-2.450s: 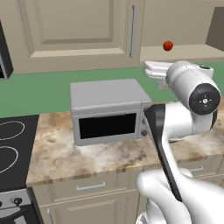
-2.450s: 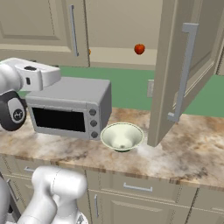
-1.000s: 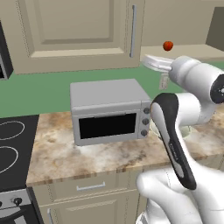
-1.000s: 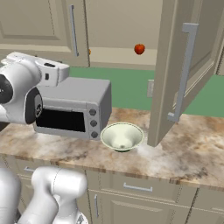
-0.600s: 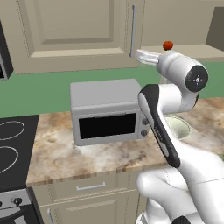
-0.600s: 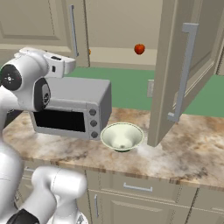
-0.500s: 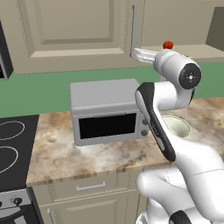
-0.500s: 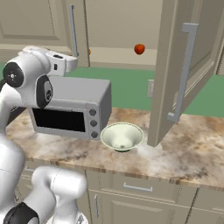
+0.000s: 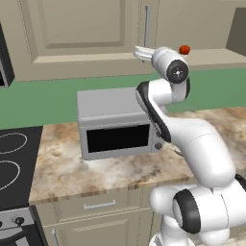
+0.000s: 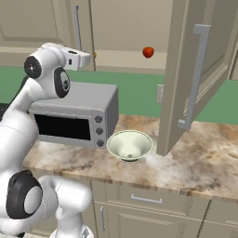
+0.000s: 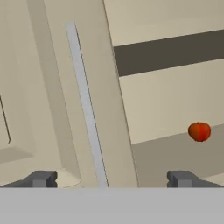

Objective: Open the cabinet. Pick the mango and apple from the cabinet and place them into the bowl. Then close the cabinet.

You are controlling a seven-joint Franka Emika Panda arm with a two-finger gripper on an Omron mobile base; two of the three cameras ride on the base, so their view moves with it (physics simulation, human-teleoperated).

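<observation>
The cabinet's right door [image 10: 195, 69] stands swung out over the counter, while its left door [image 9: 86, 33] is shut, silver bar handle [image 11: 87, 109] close before the hand. On the open shelf sits the red-orange apple [image 11: 199, 131] [image 10: 148, 51] [image 9: 184, 49]. A small orange spot, likely the mango [image 10: 95, 55], peeks out beside the left door's edge. My gripper [image 11: 111, 178] [image 9: 138, 51] [image 10: 88, 56] is open and empty, held at shelf height in front of the left door's handle, left of the apple. The cream bowl [image 10: 130, 145] rests on the counter below.
A grey microwave [image 10: 74, 116] [image 9: 115, 122] stands on the marble counter [image 10: 204, 162] under the arm, just left of the bowl. A black stovetop [image 9: 9, 158] lies at the far left. Beige drawers [image 10: 148, 200] run below the counter.
The hand has risen from beside the microwave and reached forward to the cabinet, now level with the shelf at the left door's edge. The fruits and bowl have stayed put.
</observation>
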